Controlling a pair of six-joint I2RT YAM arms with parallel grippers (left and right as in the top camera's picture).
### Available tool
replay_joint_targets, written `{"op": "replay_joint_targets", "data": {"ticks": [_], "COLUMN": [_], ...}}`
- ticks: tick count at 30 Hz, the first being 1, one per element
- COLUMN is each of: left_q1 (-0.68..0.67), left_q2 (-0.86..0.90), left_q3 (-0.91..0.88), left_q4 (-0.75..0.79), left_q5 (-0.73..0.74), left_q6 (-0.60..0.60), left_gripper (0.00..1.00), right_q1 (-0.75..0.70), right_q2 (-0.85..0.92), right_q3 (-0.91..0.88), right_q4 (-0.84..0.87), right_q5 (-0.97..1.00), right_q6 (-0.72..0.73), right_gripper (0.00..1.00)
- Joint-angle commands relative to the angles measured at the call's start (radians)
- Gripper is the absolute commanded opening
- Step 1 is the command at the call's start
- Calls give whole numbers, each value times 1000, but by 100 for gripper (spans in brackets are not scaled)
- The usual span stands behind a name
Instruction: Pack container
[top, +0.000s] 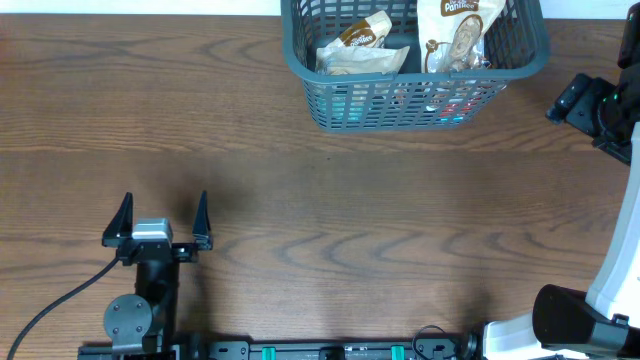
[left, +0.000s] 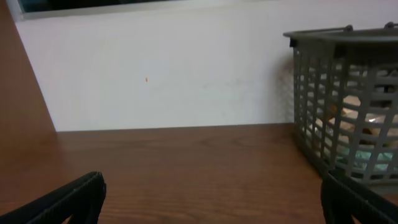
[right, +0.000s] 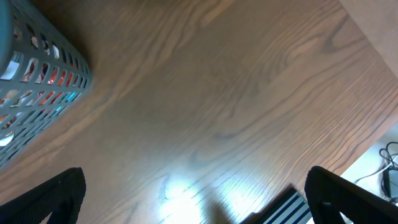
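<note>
Overhead: the basket (top: 415, 100) stands at the far edge of the table (top: 300, 200), well apart from the left gripper (top: 163, 205), which is spread wide and empty. Two packets lie inside, a left packet (top: 360, 45) and a right packet (top: 458, 35); the right one's print is only partly readable, and the left one's is unreadable.
Left wrist: the basket (left: 348, 106) is ahead to the right.
Right wrist: the right gripper (right: 194, 177) is wide and empty, with the basket (right: 37, 93) at upper left.

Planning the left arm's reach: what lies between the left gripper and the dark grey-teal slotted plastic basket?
Only bare brown wooden tabletop; the overhead view shows that stretch from the open left gripper to the dark grey-teal slotted plastic basket.
</note>
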Motion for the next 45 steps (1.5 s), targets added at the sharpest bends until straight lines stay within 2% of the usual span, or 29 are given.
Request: {"op": "replay_joint_targets", "data": {"ticks": [1, 26, 38, 45], "left_q1": [5, 5, 5, 5], "left_q2": [-10, -10, -10, -10], "left_q3": [-15, -123, -125, -125], "left_q4": [13, 13, -91, -91], "left_q5": [2, -13, -13, -13], "left_q6": [-13, -13, -12, -13], "left_gripper": [99, 99, 99, 99], "right_q1": [-5, -5, -5, -5], "right_q2": [4, 4, 4, 4], "right_q3": [5, 5, 5, 5], "right_q4": [-1, -1, -1, -1], "right_q5": [18, 18, 18, 18], "right_q6": [11, 11, 11, 11], "right_gripper": [99, 99, 99, 99]}}
